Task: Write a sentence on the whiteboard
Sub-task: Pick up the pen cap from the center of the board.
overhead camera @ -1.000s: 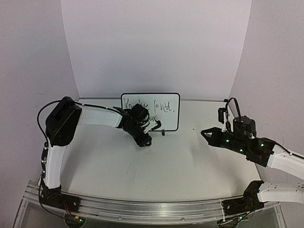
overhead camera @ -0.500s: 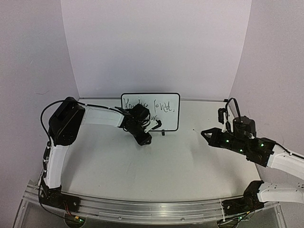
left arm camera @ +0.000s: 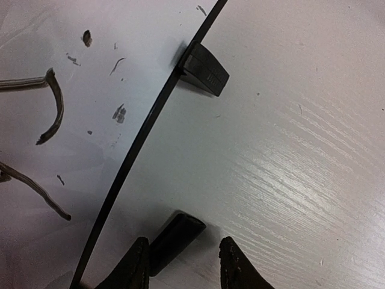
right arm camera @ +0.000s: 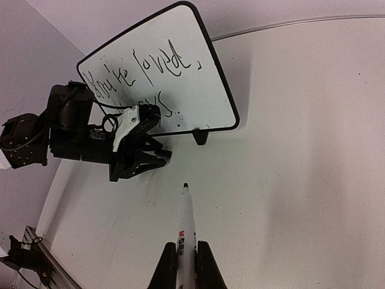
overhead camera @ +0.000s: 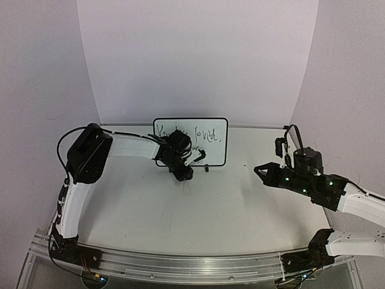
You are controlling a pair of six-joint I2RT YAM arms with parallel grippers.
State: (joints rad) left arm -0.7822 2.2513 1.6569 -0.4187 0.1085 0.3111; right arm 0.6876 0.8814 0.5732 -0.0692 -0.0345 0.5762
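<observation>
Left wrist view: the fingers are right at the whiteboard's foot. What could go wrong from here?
1. The left gripper straddles the marker cap close to the standing whiteboard; a sideways nudge could slide or tip it.
2. That gripper sits close to the sentence; brushing the surface might smear the ink.

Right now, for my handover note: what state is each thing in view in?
whiteboard: standing upright, written on.
sentence: two lines, second partly covered.
marker: uncapped, tip clear of the whiteboard.
left pincer: open, straddling the marker cap.
right pincer: shut on the marker.
</observation>
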